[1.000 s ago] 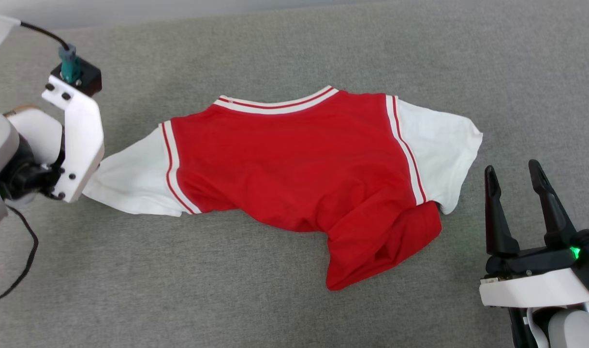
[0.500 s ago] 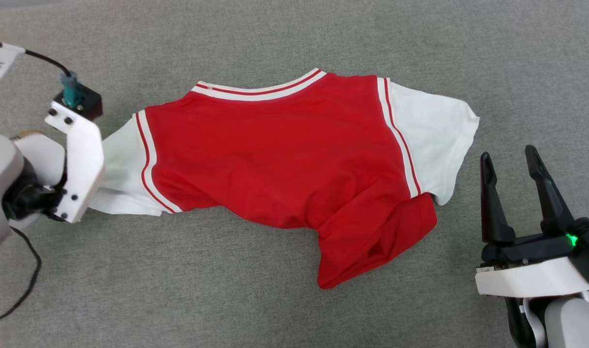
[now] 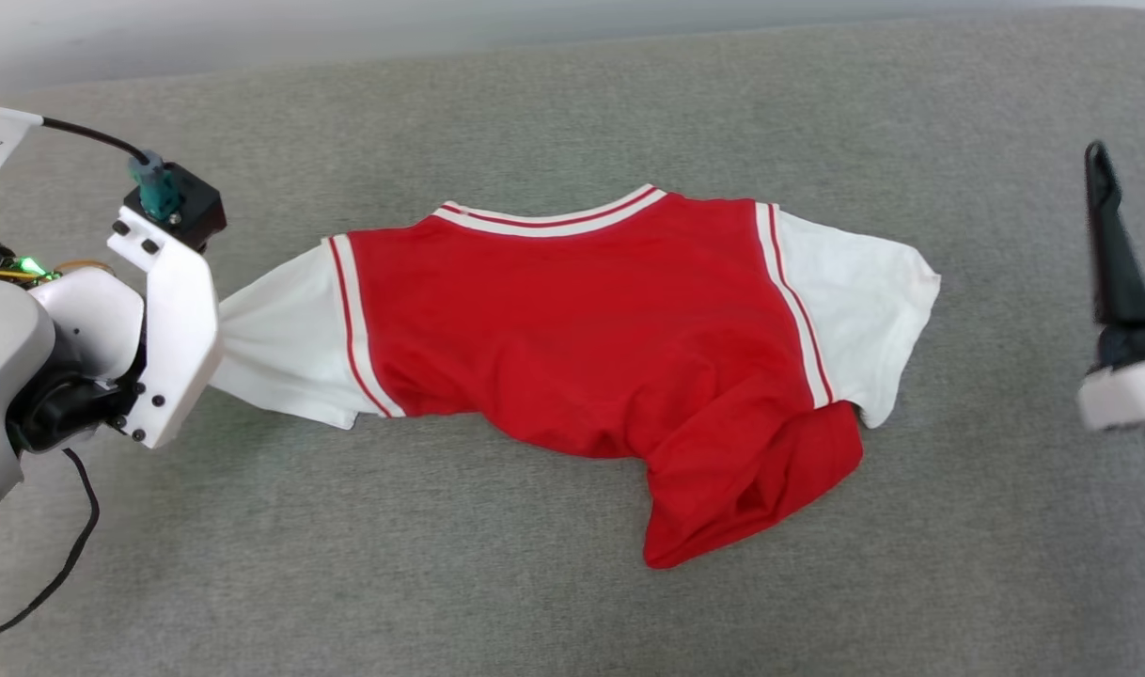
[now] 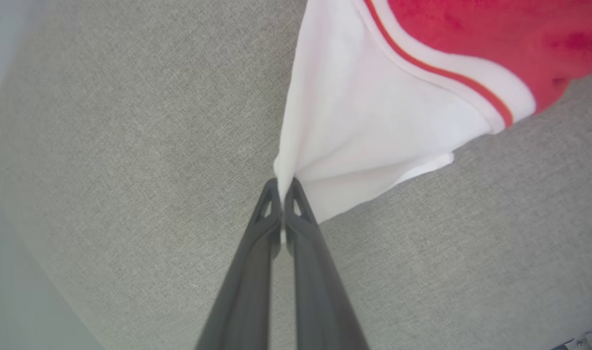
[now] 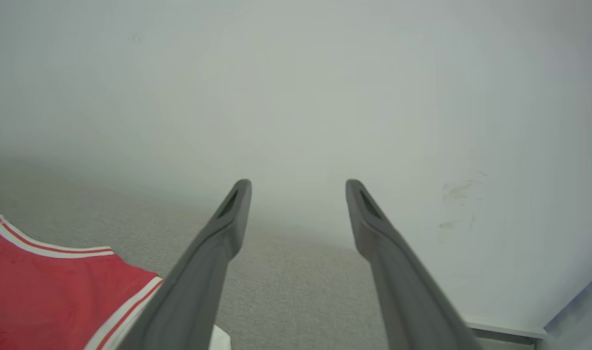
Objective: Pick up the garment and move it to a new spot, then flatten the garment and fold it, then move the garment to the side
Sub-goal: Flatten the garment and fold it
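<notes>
Garment [image 3: 582,320] sleeve tight in left end effector [image 4: 281,184], tips together; right end effector [image 5: 298,187] wide apart, empty.

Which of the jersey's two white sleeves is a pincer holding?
The sleeve on the robot's left: the left pincer is shut on its edge. The other sleeve lies free.

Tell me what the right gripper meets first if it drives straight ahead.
Probably the pale wall: the right gripper, open, points over the far edge of the grey mat toward it. The garment lies off to the side of that line. Depth is unclear, so the mat could come first.
</notes>
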Motion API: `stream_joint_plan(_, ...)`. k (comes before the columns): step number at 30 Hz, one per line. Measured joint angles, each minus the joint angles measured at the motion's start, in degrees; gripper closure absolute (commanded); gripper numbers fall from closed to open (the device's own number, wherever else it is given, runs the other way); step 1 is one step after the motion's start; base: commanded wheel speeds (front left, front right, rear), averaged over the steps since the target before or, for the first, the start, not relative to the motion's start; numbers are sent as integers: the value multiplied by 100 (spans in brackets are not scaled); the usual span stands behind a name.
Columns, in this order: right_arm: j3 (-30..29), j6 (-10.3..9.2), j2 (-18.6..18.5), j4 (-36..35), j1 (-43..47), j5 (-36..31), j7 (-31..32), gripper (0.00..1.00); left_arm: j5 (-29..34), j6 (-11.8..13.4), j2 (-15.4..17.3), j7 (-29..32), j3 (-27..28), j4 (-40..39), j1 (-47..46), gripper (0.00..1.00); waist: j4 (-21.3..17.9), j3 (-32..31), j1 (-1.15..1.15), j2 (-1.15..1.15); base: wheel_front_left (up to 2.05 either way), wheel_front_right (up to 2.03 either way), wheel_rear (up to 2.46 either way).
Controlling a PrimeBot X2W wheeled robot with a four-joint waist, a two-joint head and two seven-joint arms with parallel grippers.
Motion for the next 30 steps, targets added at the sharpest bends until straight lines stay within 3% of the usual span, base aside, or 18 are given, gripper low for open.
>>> stream_joint_plan(5,587,0,-1063,269,-780,406,1837,0,153,8,88,-67,-4,-430,-55,100,194,-35,0,0,0,0,0)
stream_joint_plan(14,2697,1,-3193,428,-2047,2865,5801,0,356,70,-49,-125,-5,-867,-225,100,449,276,0,0,0,0,0)
stream_joint_plan(17,2952,0,-3397,477,-2475,3349,6539,0,431,77,-122,-160,19,-936,-351,100,545,441,0,0,0,0,0)
stream_joint_plan(21,3177,1,-3382,676,-2744,3713,7179,0,532,58,-236,-213,32,-959,-474,100,687,674,0,0,0,0,0)
stream_joint_plan(30,3490,0,-2982,1293,-2896,3787,7374,0,597,4,-415,-365,54,-844,-600,100,977,1165,0,0,0,0,0)
